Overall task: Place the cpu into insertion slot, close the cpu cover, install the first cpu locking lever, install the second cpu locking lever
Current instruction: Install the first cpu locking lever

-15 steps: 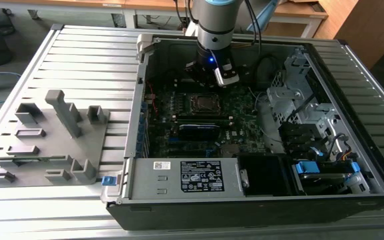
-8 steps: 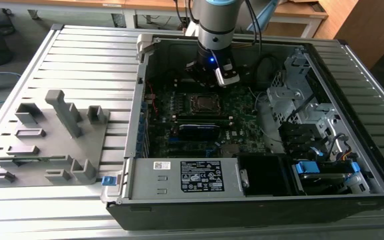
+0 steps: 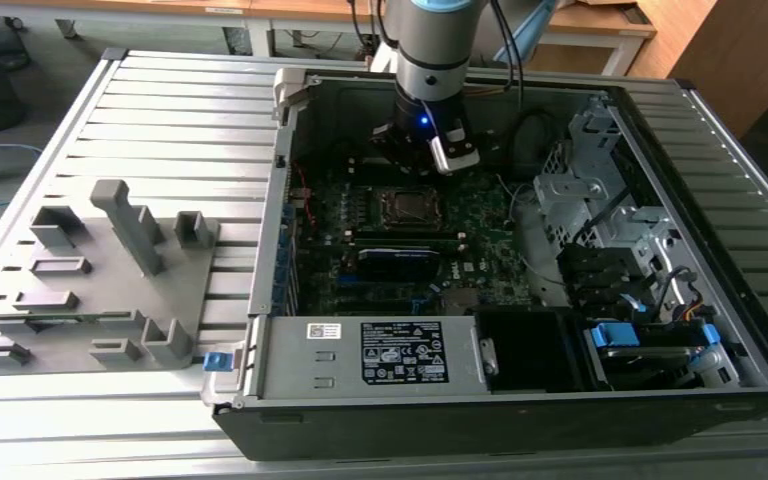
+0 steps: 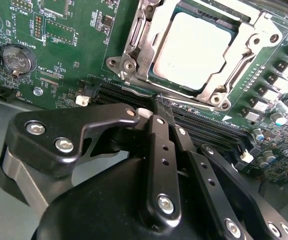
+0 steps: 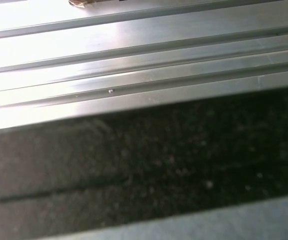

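Board hardware first: the cpu [image 4: 196,45] is a flat square with a dull, pale silver-grey top. It sits in the insertion slot [image 3: 408,207], a square socket on the green motherboard [image 4: 68,40] inside the open computer case [image 3: 518,425]. The cpu cover [image 4: 133,42], a thin silvery stamped-metal frame with a large square window, lies down flat around the chip. A thin bright wire locking lever [image 4: 194,103] runs along the socket edge nearest me; I cannot tell whether it is latched. Long narrow black memory slots [image 4: 209,127] lie just beside that edge, and a round, shiny coin cell [image 4: 17,59] sits well apart on the board.

The case rests on a ribbed aluminium table [image 3: 171,110], whose smooth bright slats [image 5: 133,55] also appear in the first wrist view. A grey moulded fixture [image 3: 91,290] stands on the table at the exterior view's left. A power supply box [image 3: 398,352] with a white label occupies the case's near end.

My arm [image 3: 431,50] descends almost vertically into the case and ends over the board just beyond the socket. My gripper [image 4: 157,100] is matt black with round screw heads. Its fingers [image 4: 163,145] are pressed together with nothing visible between them. Their tip is at the end of the wire lever, over the memory slots; whether it touches the wire I cannot tell.
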Available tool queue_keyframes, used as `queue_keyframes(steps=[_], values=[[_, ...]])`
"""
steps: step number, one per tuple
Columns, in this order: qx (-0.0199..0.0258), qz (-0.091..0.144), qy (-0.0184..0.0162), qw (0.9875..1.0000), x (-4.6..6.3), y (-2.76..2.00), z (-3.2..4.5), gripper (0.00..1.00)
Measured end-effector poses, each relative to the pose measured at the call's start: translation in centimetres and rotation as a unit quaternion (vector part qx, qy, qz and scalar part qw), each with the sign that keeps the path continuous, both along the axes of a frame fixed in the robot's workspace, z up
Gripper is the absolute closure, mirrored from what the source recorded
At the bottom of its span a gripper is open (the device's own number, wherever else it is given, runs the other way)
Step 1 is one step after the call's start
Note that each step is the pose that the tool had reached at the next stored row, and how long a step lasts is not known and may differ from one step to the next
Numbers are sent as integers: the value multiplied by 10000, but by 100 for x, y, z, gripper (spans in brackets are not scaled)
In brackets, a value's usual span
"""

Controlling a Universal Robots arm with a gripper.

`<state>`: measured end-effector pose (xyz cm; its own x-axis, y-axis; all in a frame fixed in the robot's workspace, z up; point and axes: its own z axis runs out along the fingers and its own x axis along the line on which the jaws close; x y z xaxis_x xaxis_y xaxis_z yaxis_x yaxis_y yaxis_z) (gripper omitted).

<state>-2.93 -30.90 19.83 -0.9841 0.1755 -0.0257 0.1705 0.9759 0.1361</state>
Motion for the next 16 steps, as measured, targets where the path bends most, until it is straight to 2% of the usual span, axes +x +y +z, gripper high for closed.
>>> queue_keyframes(steps=[11,16], values=[[-2,0,0,10000,0,-4,-17,90],[-2,0,0,10000,0,-4,30,90]])
